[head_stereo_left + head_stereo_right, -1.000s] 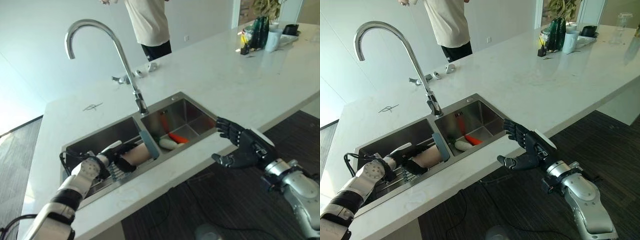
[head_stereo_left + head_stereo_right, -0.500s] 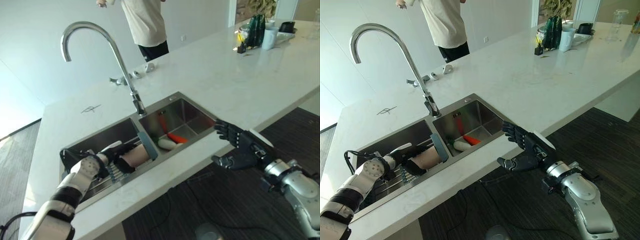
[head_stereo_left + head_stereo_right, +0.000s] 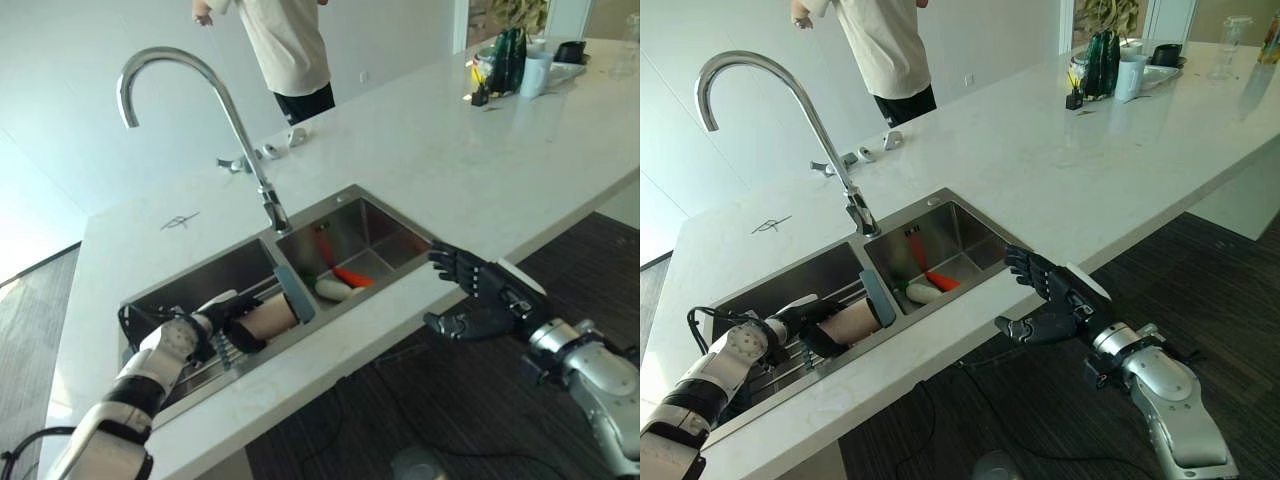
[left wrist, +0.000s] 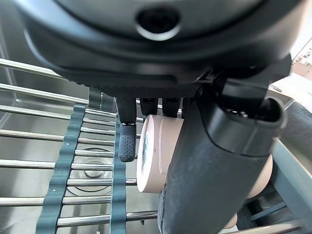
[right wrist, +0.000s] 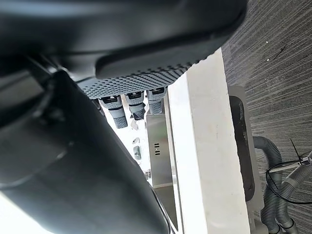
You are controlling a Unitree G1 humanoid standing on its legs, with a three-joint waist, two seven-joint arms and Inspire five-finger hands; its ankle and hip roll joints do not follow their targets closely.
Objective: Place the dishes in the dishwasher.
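A pale pink cup [image 3: 266, 317] lies on its side on a bar rack [image 4: 73, 161] in the left basin of the steel double sink [image 3: 345, 193]. My left hand [image 3: 218, 322] is closing on it. In the left wrist view the thumb [image 4: 214, 170] lies over the cup [image 4: 155, 148] and the fingers [image 4: 127, 141] curl past its rim. My right hand [image 3: 482, 300] hovers open in front of the counter's near edge, beside the right basin, holding nothing.
The right basin holds a white item [image 3: 332, 288] and an orange one [image 3: 355, 277]. A tall curved faucet [image 3: 230, 105] rises behind the sink. A person [image 3: 290, 45] stands beyond the counter. A green bottle and mugs [image 3: 512, 65] stand at the far right.
The camera has shifted slightly. My left hand has begun to close on the cup, which lies about where it was on the rack. The right hand has barely moved.
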